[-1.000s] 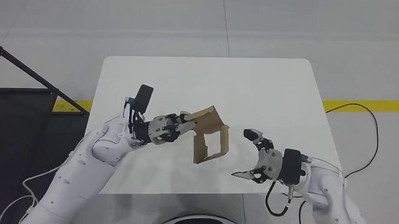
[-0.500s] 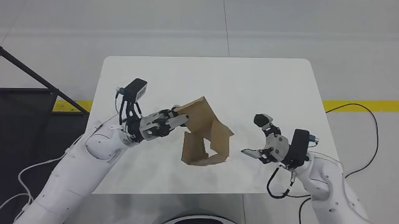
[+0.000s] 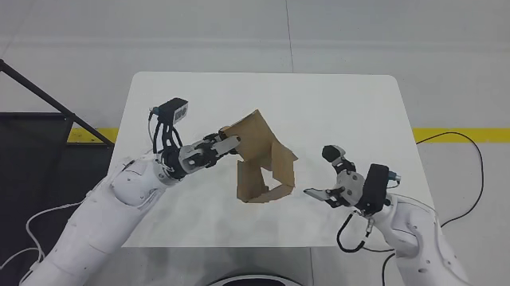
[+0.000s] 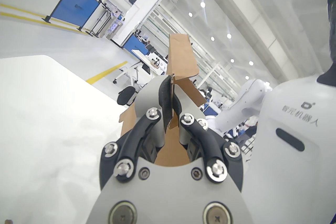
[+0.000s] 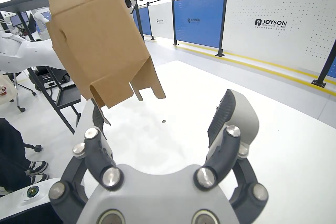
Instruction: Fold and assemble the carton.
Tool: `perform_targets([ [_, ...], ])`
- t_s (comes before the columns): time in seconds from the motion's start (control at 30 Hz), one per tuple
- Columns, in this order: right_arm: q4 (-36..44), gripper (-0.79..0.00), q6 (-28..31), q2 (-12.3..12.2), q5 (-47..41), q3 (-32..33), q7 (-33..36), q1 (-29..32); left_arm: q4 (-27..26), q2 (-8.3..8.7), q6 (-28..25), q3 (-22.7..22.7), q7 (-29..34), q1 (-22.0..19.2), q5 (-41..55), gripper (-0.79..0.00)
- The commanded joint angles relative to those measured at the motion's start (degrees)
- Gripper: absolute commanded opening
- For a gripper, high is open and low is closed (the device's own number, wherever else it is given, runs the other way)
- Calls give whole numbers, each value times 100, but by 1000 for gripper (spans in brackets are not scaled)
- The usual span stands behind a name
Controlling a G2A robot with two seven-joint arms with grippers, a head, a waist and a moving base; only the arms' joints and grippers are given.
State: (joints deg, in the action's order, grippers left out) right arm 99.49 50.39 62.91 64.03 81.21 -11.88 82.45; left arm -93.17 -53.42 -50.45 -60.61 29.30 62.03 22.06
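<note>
Right gripper nearest, just beside carton on its right, close to the lower flaps. Pincer spread wide, holding nothing. Carton: brown, partly opened sleeve, tilted, lifted off white table, flaps loose at both ends. Left gripper at carton's upper left edge, pincer clenched on thin cardboard flap. Table's far edge well beyond carton.
</note>
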Motion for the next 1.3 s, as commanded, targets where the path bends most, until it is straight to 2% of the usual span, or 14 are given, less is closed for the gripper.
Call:
perform_targets([
  [0.0, 0, 0, -60, 0, 20, -32, 90, -12, 71, 7, 344, 17, 291, -35, 646, -785],
  [0.23, -4, 0, -770, 44, 7, -266, 573, -155, 255, 14, 1089, -84, 1431, -126, 2343, -785],
  [0.43, 180, 0, -1637, 114, 189, -552, 646, -193, 465, -24, 1651, -192, 2023, -184, 3236, -785],
  [0.77, 815, 0, -2961, 189, 1681, -993, -190, 154, 677, -121, 2026, -269, 2174, -238, 3308, -785],
  [0.97, 1139, 0, -3739, 226, 2583, -1294, -384, 410, 683, -178, 2216, -297, 2210, -224, 3310, -785],
  [1.1, 1221, 0, -4075, 257, 2814, -1421, -380, 452, 681, -214, 2347, -294, 2341, -236, 3288, -785],
  [1.27, 1234, 0, -4219, 294, 2875, -1540, -507, 399, 714, -251, 2460, -308, 2505, -248, 3185, -785],
])
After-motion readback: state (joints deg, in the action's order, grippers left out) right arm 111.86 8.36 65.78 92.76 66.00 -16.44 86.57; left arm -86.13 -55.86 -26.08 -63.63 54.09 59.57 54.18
